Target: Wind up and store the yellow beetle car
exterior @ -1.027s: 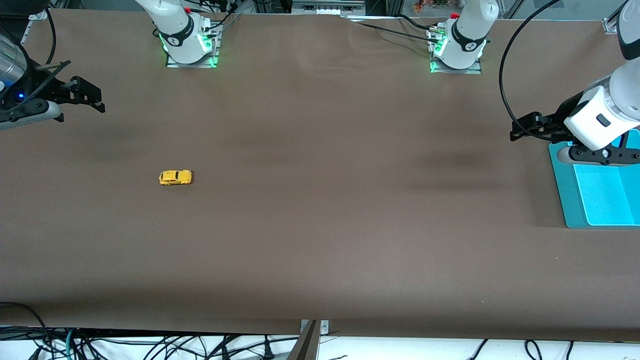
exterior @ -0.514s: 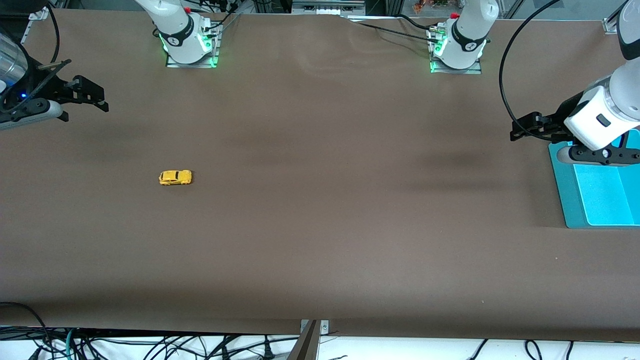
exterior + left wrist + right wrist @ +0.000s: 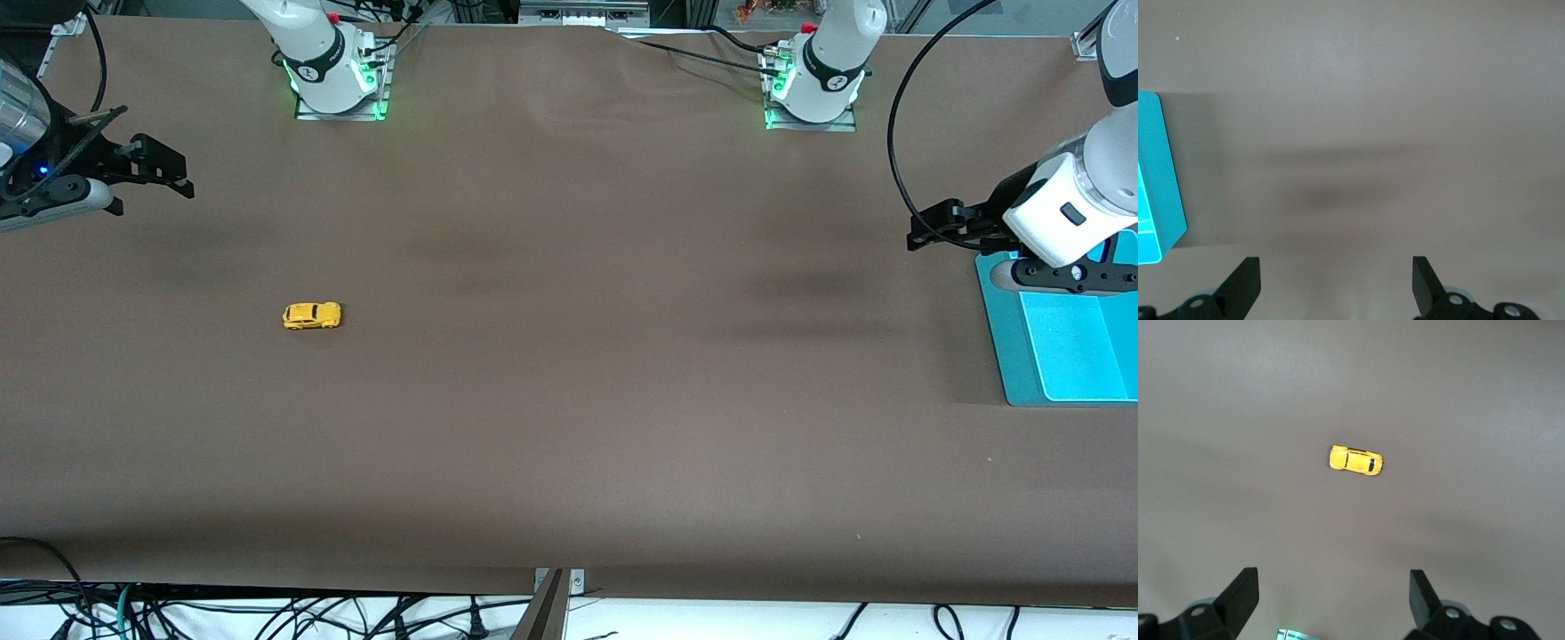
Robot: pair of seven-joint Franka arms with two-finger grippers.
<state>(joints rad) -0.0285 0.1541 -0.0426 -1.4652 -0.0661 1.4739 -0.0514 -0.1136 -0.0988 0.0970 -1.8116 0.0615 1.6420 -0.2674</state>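
Note:
The yellow beetle car [image 3: 312, 316] stands on its wheels on the brown table, toward the right arm's end. It also shows in the right wrist view [image 3: 1356, 461], well ahead of the fingers. My right gripper [image 3: 164, 171] [image 3: 1333, 593] is open and empty, up in the air over the table's edge at the right arm's end, apart from the car. My left gripper [image 3: 933, 229] [image 3: 1335, 283] is open and empty, over bare table beside the teal bin [image 3: 1058, 342]. The left arm waits.
The teal bin stands at the left arm's end of the table; its corner shows in the left wrist view [image 3: 1161, 193]. The two arm bases [image 3: 333, 76] [image 3: 813, 84] stand along the table's edge farthest from the front camera. Cables hang below the near edge.
The right gripper has shifted slightly toward the table's middle since a second ago, then held still. The car and the left arm have not moved.

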